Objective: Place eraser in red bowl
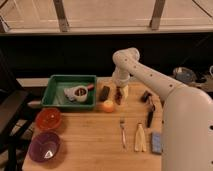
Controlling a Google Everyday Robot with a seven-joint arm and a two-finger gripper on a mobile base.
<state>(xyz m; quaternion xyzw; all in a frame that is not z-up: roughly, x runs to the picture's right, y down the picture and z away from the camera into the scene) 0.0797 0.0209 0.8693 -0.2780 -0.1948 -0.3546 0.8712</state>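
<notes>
1. The tray (70, 77) is green and sits at the back left of the wooden table (90, 142), with a white cup (77, 93) lying inside it.
2. The eraser (104, 93) lies flat on the table just right of the tray's right wall, outside the tray and nowhere near a bowl.
3. The gripper (119, 95) hangs from the white arm (145, 75), right of the tray and just beyond the eraser, low over the table. Whether it is spread or pressed together cannot be told, but it does not touch the eraser.
4. The red bowl (48, 120) stands near the tray's front left corner, on the viewer's side of it.
5. The purple bowl (45, 147) stands further from the tray on that same side, beyond the red bowl.
6. An orange ball (108, 105) rests off the tray's front right corner, just in front of the eraser.
7. Well right of the tray lie a fork (122, 132), a pen (150, 117) and a blue-grey pad (157, 142).
</notes>
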